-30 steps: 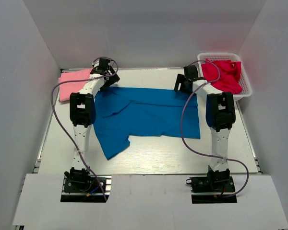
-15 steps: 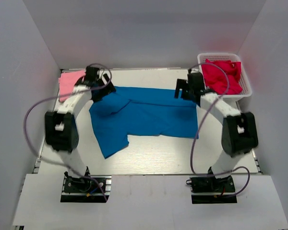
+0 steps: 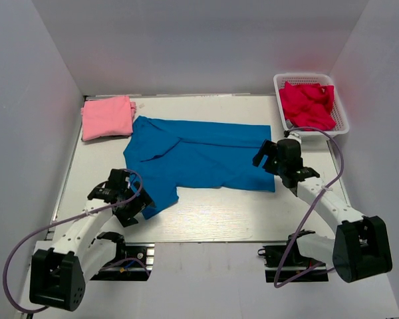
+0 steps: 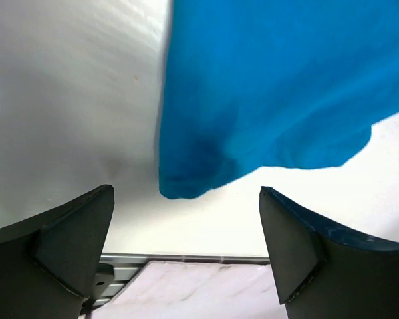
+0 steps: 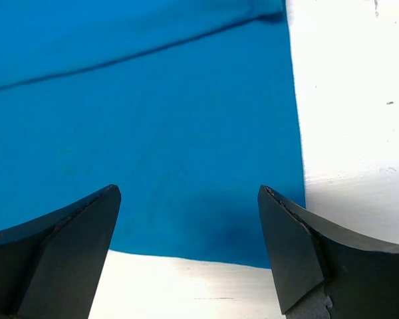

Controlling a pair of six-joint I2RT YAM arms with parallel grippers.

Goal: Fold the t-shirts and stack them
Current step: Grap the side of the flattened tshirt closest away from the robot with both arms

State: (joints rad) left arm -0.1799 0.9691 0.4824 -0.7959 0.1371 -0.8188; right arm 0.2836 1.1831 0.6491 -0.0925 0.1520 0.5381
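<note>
A bright blue t-shirt (image 3: 199, 156) lies spread across the middle of the table, one sleeve pointing toward the near left. A pale pink t-shirt (image 3: 107, 117) rests folded at the back left. My left gripper (image 3: 133, 203) hovers open by that sleeve's tip; in the left wrist view the blue t-shirt (image 4: 272, 86) lies just beyond my left gripper (image 4: 186, 229), with nothing between the fingers. My right gripper (image 3: 267, 159) is open above the shirt's near right corner; in the right wrist view the blue t-shirt (image 5: 139, 119) and its hem lie ahead of my right gripper (image 5: 189, 229).
A white basket (image 3: 340, 109) at the back right holds crumpled red garments (image 3: 308, 104). White walls enclose the table on three sides. The table's near metal edge (image 4: 186, 258) shows under the left fingers.
Both arms have drawn back from the shirt's far edge to its near side, the left to the sleeve tip, the right to the near right corner. The shirt lies much as before.
</note>
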